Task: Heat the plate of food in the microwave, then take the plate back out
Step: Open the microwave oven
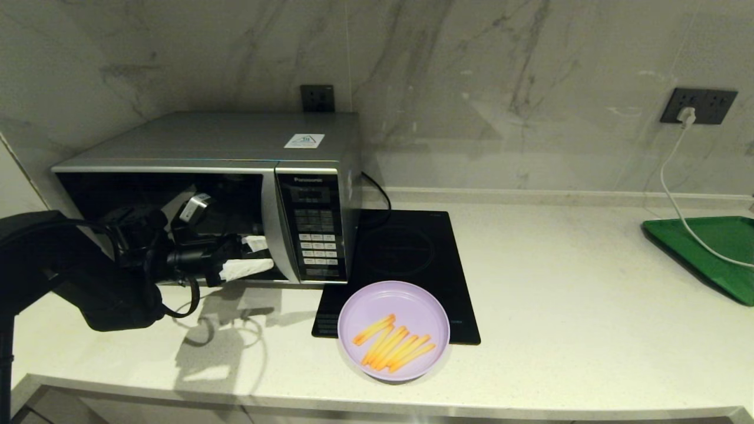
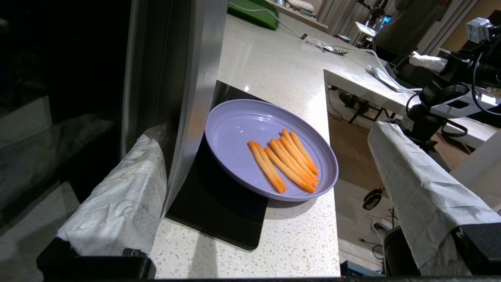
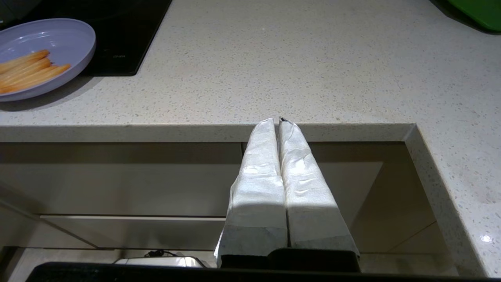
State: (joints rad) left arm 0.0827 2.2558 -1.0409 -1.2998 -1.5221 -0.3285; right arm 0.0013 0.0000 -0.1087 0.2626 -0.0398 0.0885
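I have the left gripper (image 1: 250, 256) up at the front of the Panasonic microwave (image 1: 235, 194), its cloth-wrapped fingers (image 2: 121, 203) spread wide apart, one against the curved silver handle strip (image 1: 272, 227) at the door's edge, because I judge the door must be pulled open before anything goes in. The door looks shut. The lilac plate of fries (image 1: 393, 330) waits on the pale countertop (image 1: 589, 318), overlapping the front edge of the black induction hob (image 1: 406, 259), just right of the microwave. The right gripper (image 3: 278, 125) hangs parked above counter height, out past the front edge, fingers pressed together, empty. A green tray (image 1: 716, 253) lies far right.
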